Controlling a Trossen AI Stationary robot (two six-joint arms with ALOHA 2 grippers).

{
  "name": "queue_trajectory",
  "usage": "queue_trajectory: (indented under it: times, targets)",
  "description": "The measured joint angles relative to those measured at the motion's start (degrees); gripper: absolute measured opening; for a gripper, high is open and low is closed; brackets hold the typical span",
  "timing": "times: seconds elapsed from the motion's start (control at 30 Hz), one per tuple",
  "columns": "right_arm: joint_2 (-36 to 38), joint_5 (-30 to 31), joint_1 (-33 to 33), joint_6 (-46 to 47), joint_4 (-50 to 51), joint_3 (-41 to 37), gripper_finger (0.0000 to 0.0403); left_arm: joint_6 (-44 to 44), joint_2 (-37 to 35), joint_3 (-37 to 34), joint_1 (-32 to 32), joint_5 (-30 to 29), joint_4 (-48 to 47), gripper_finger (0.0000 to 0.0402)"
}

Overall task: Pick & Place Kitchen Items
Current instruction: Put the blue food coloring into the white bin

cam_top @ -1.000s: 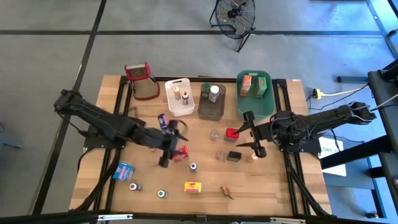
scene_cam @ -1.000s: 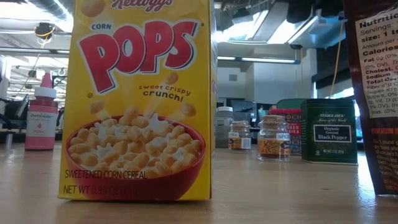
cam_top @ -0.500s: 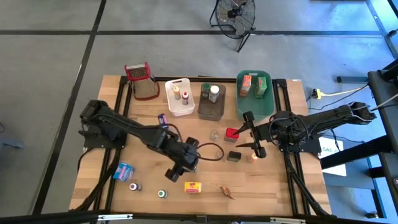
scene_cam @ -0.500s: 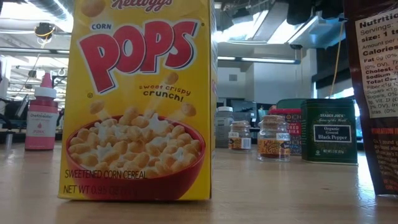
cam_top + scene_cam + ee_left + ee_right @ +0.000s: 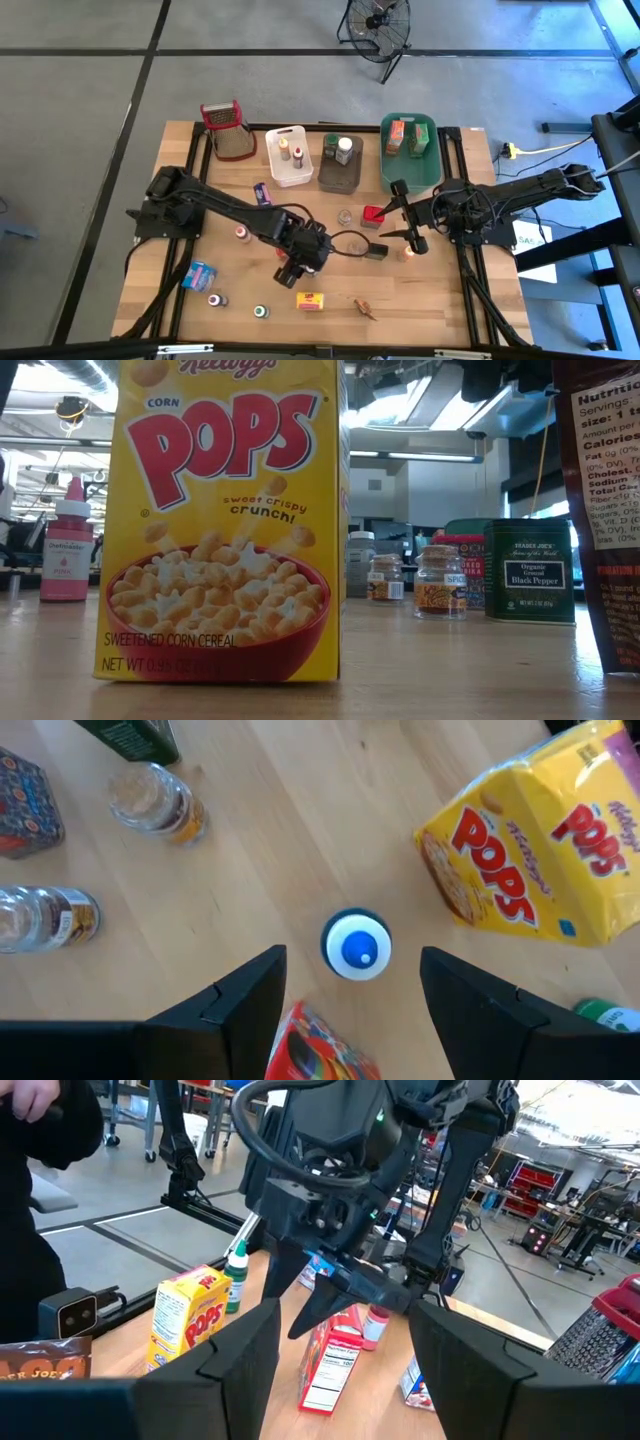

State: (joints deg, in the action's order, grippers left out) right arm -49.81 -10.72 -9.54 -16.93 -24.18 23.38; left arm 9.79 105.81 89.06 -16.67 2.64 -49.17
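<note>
left gripper [image 5: 350, 1005] spread, poised over blue-capped bottle [image 5: 356, 944] beside Pops box [image 5: 535, 840], lined up to straddle it | right gripper [image 5: 405, 222] spread, empty, waiting near green tub [image 5: 430, 170]

The yellow cereal box [image 5: 228, 520] reads "Kellogg's Corn Pops, sweet crispy crunch!, Sweetened Corn Cereal". The dark green tin [image 5: 529, 571] says "Trader Joe's Organic Ground Black Pepper".

wooden table [image 5: 230, 300] has a Corn Pops box [image 5: 314, 300] at 6 o'clock, tubs and grater [image 5: 227, 130] around 12.
</note>
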Motion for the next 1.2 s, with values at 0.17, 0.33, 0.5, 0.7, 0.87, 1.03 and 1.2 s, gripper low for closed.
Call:
queue_trajectory:
  times: [0.17,0.33,0.5,0.7,0.87,1.03,1.2]
  targets:
    - [-0.01,0.0,0.0,-0.02,0.0,0.0,0.0224,0.73,0.75,0.0,0.0,-0.53,0.14,0.0226]
    - [-0.01,0.0,0.0,-0.02,-0.51,0.0,0.0224,1.05,1.69,0.01,-0.1,-1.07,0.53,0.0225]
    - [0.0,-0.02,0.0,-0.01,-0.84,0.0,0.0224,1.36,4.04,0.0,-0.52,-0.66,0.85,0.0225]
    - [-0.01,-0.09,0.0,1.47,-1.83,0.0,0.0224,1.06,5.77,0.0,-0.63,0.38,1.24,0.0224]
    - [-0.01,-0.63,-0.02,1.52,-2.25,0.0,0.0224,1.44,6.95,0.0,-0.59,0.38,1.33,0.0223]
    - [-0.01,-0.61,-0.02,1.53,-2.26,0.0,0.0224,1.52,7.44,0.0,-0.61,0.43,1.3,0.021]
    - [-0.01,-0.61,-0.02,1.53,-2.26,0.0,0.0225,1.5,7.44,-0.02,-0.59,0.43,1.32,0.0177]
